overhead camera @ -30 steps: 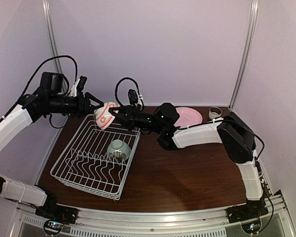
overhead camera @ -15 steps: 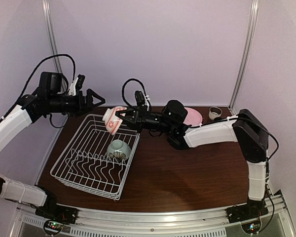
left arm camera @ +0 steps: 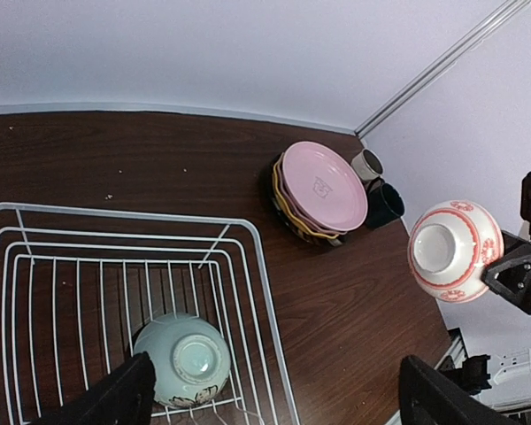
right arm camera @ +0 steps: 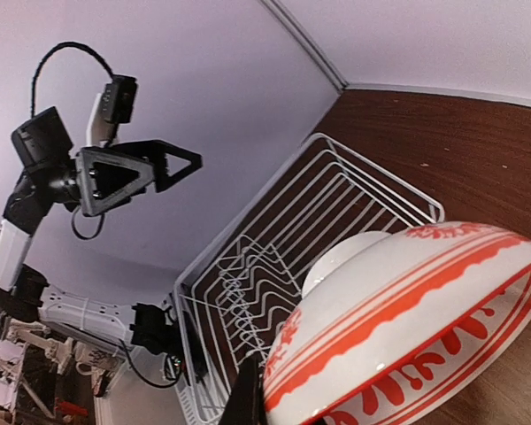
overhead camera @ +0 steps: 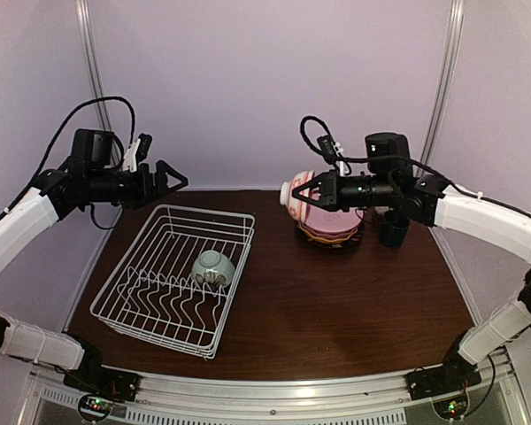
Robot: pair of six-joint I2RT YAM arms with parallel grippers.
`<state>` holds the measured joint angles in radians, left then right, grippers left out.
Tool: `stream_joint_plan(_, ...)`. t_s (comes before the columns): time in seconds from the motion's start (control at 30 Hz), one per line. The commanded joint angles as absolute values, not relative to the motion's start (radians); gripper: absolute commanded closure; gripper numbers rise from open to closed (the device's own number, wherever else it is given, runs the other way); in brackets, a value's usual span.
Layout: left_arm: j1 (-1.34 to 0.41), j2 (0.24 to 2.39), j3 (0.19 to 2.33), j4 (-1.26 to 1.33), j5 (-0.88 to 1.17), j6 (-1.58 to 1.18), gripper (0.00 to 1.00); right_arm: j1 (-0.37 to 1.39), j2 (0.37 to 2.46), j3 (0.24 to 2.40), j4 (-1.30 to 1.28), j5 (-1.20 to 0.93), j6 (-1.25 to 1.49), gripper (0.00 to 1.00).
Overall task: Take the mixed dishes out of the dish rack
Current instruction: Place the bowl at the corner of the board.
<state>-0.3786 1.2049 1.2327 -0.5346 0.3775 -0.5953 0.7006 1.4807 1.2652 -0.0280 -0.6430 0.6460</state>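
Top external view: the right gripper is clamped on the rim of the white bowl with red pattern. The bowl is held on its side in the air, foot toward the left arm, over the left part of the stack of ceramic plates at the far right of the dark wooden table. Any set-down spot therefore lies below the gripper. A dark cup stands just beside the stack on its right. The left gripper, spread and empty, hovers over the far left corner of the white wire dish rack. That makes it the nearer arm to the pale green bowl inside.

Left wrist view: the pale green bowl sits in the rack below the wide-apart fingers, foot uppermost, it seems. A light pink plate tops the stack, with a beige cup beyond the dark cup. The patterned bowl hangs at the right, its holder cut off by the edge.

Right wrist view: the bowl fills the lower right and hides the plates and the table beneath, so clearance cannot be judged.
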Motion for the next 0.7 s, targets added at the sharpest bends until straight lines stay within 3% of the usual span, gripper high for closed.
stream_joint_plan(0.0,-0.374,1.222,1.246,-0.518,0.366,-0.572,0.03,0.619,1.387,1.279,-0.554,-0.394,0.318,1.0)
stream_joint_plan(0.23,-0.374,1.245,1.236,-0.519,0.356,-0.544,0.03,0.46,1.287,1.204,-0.773,-0.185,0.241,1.0)
stream_joint_plan(0.67,-0.374,1.273,1.205,-0.523,0.322,-0.492,0.03,0.335,1.316,1.053,-0.829,-0.011,0.206,1.0)
